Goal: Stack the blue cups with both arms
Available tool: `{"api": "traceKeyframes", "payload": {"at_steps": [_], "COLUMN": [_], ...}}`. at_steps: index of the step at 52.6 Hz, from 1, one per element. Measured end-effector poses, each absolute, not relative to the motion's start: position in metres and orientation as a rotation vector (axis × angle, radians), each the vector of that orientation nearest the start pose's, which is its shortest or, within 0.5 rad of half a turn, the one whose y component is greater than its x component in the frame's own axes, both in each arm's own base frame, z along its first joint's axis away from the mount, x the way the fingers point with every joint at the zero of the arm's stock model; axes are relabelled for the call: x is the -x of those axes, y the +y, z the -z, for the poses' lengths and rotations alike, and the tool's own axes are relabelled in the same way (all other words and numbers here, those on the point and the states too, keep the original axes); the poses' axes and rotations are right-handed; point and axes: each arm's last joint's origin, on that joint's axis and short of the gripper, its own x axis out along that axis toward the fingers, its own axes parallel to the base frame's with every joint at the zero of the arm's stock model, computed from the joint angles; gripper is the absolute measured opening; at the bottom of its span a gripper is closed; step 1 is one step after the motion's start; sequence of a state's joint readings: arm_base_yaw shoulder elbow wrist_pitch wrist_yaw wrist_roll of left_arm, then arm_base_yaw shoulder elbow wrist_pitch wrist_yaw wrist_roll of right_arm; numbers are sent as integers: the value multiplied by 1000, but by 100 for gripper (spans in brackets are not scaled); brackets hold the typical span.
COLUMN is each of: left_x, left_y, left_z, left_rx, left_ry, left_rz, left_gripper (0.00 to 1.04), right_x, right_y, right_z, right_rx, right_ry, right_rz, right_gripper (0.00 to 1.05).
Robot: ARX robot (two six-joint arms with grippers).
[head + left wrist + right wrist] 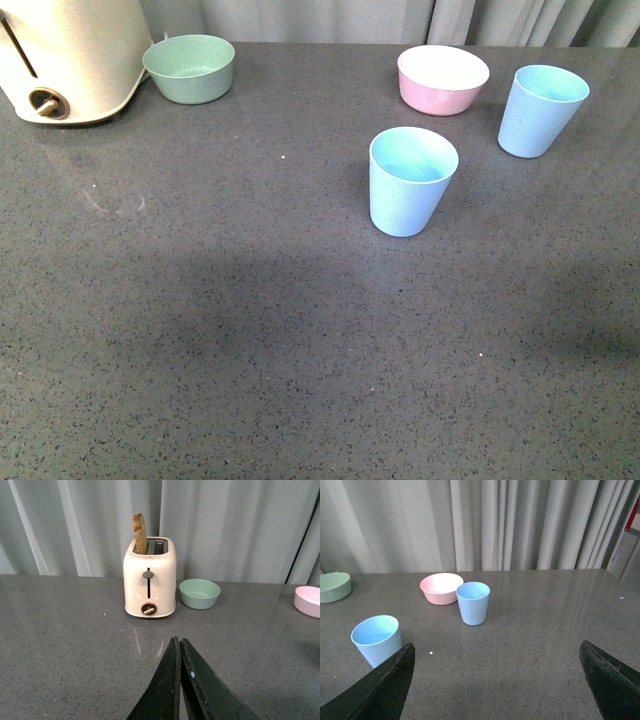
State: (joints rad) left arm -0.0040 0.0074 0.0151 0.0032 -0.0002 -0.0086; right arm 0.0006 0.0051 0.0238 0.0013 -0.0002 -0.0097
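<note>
A dark grey speckled stone-look counter (250,350) fills the front view from near edge to back, matt, with a broad soft shadow across its near half and a dull sheen toward 10 o'clock. Behind it, at 12 o'clock, a pale grey pleated curtain (400,18) closes off the room. In the right wrist view a strip of something red (635,515) shows past the curtain's edge, too little to name.

The front view catches neither arm. The black left gripper (179,641) has its two fingers pressed together. The right gripper (496,650) has its black fingers (380,685) spread wide, only their tips in frame.

The nearer blue cup (412,182), a light blue matte plastic tapered tumbler, stands upright at 2 o'clock from the counter's middle. The farther blue cup (540,110), its match, stands upright at 2 o'clock from the first, well apart. A pink round bowl (443,79) sits just past 12 o'clock from the nearer cup, near the farther one, not touching. A pale green round bowl (189,68) lies at 11 o'clock, just beside a cream two-slot toaster (70,55) at 10 o'clock, cut off by the frame. In the left wrist view a brown flat slice (140,532) stands out of its slot; its material I cannot tell
</note>
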Motion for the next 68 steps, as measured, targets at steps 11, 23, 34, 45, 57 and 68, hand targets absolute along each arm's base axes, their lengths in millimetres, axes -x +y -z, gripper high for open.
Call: {"api": "traceKeyframes", "payload": {"at_steps": [11,23,34,45,57,68], "left_x": [-97,-97,-97,-97,-97,-97], "left_y": [0,0,0,0,0,0], "left_z": [-168,-168,-168,-168,-168,-168], "left_rx": [9,9,8,7,6,7], "left_ry": [-10,-10,-10,-11,-11,-11], "left_rz": [4,4,4,4,4,4], "left_gripper": [2,38,73,96,96,96], "right_x": [-97,-97,-115,-174,-293,-365], "right_y": [0,0,-18,-54,-61,-42], "right_z": [-171,-170,-176,-221,-225,-224], "right_rx": [10,-41,-161,40,435,656], "right_ry": [-20,75,358,411,647,730], "right_rz": [-1,8,31,10,-225,-405], "right_gripper": [96,96,96,96,96,96]}}
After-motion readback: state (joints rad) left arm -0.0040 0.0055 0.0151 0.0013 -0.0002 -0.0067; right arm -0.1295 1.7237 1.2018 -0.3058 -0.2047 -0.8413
